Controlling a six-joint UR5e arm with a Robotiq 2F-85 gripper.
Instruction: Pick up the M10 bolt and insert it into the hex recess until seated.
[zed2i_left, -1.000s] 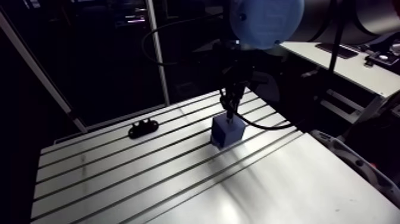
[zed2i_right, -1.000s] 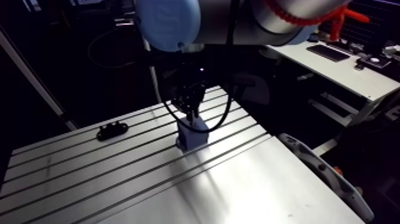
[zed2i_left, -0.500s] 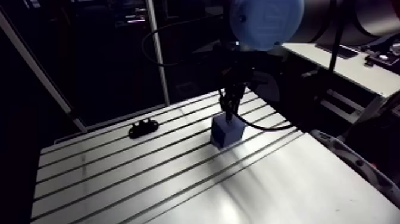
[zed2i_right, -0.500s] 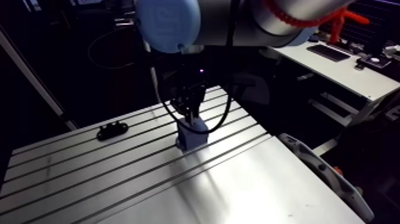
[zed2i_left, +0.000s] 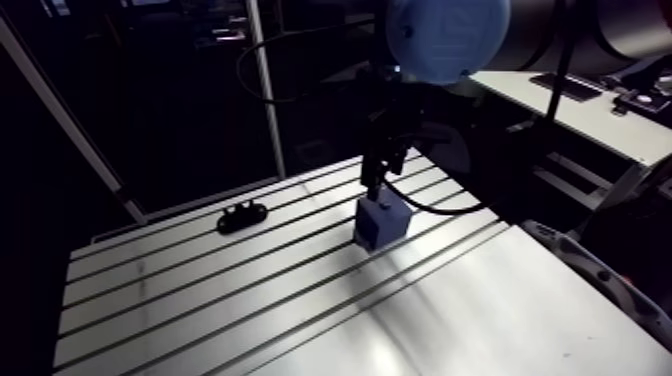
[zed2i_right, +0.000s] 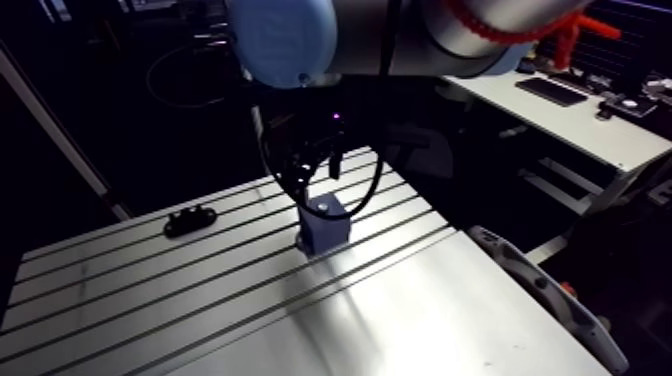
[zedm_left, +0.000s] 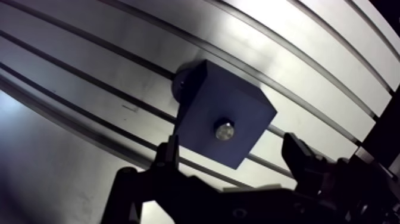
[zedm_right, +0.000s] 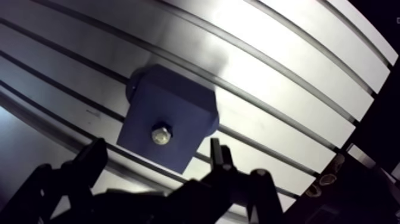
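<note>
The gripper hangs just above the blue block, released: its two fingers stand wide apart, holding and touching nothing. In the arm view the block stands right of centre on the slotted aluminium table. A small black part lies well apart, toward the left. The M10 bolt sits in the block's top face, only its hex head showing, between the fingers.

The block stands on the table with the bolt set in the middle of its top face. In the arm view a small fixture lies on the table at the block's nine o'clock, well apart.
</note>
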